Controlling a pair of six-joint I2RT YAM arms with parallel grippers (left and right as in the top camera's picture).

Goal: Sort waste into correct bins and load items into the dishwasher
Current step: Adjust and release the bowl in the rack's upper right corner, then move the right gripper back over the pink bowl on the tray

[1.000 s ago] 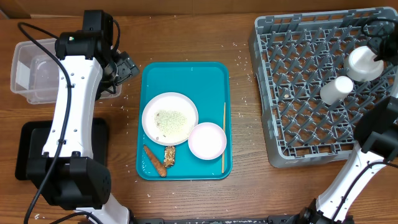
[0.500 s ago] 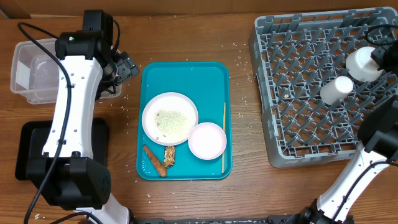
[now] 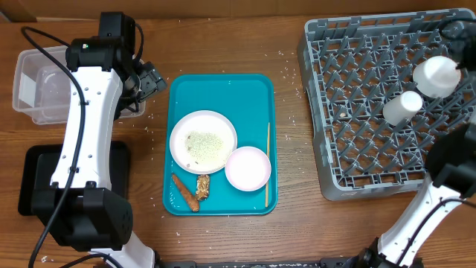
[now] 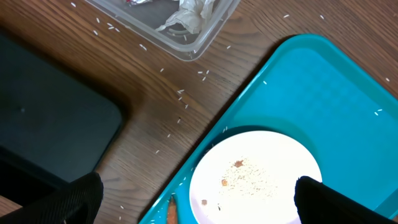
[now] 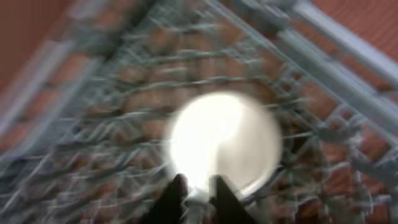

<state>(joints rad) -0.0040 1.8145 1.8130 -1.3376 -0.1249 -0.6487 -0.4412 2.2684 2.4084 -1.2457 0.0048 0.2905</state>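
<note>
At the middle of the overhead picture we see a teal tray [image 3: 223, 93] on the wooden table [image 3: 223, 37]. On it lie a white plate [image 3: 203, 141] with some rice, a small white bowl [image 3: 248, 167] just beside the plate at its lower right, and a thin chopstick [image 3: 268, 164] along the right edge. At the lower left corner is a carrot piece [image 3: 184, 192], with a brown scrap [image 3: 202, 186] next to it.

At the left of the frame stand a clear container [image 3: 30, 89] and, below it, a black bin [image 3: 37, 179]. The left gripper [image 4: 198, 180] hangs near the upper left corner of the tray. Its fingers are wide apart and hold nothing.

At the right side is a gray dish rack [image 3: 357, 149] with one cup [image 3: 437, 74] near the right edge. A second cup [image 3: 401, 106] is just lower left of it. The right gripper [image 5: 196, 186] has its fingers close together at the upper right rim of the first cup. The view is blurred, so we cannot tell whether they pinch it.
</note>
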